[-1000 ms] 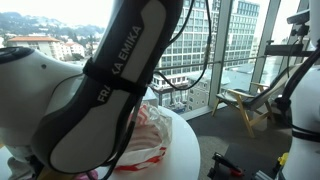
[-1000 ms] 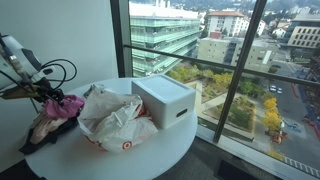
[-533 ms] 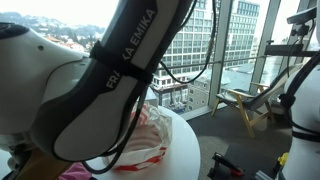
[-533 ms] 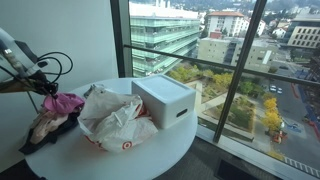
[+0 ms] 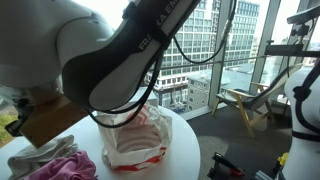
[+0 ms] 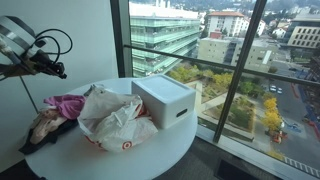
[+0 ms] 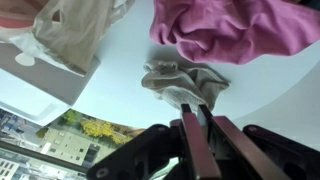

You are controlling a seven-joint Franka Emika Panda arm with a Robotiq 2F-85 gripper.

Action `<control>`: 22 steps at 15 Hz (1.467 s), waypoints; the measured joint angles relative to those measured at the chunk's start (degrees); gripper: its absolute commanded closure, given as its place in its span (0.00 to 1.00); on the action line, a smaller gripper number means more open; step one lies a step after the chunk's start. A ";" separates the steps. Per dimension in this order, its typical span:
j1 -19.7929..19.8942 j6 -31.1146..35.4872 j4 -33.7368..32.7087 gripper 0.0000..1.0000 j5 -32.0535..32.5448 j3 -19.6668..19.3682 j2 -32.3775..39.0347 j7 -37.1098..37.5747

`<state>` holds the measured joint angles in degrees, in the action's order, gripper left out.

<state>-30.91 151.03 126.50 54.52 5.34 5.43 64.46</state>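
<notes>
Gripper (image 7: pixel 196 108) pinched shut, empty; crumpled beige cloth (image 7: pixel 182 80) lies just below its tips, pink cloth (image 7: pixel 235 30) beyond; lowered while closed, it would likely only shove the fabric aside.

You work at a round white surface (image 6: pixel 178 142) set in a corner, with a plain pale wall (image 6: pixel 70 40) on one side and tall, dark-framed windows (image 6: pixel 230 70) on the other. Daylight fills the room. Beyond the glass stand office blocks (image 6: pixel 165 30) and trees (image 6: pixel 245 100). In an exterior view a wooden chair (image 5: pixel 243 105) stands on the grey floor (image 5: pixel 225 140) near the windows.
</notes>
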 measured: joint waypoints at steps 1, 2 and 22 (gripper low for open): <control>0.08 -1.70 -0.02 0.84 2.05 -0.54 -1.85 1.53; 1.01 -3.64 0.06 0.83 2.72 -0.07 -3.52 2.01; 6.08 -5.47 -5.60 0.00 -1.72 11.52 14.88 1.75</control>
<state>-24.83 145.56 120.90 52.79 16.86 20.31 66.21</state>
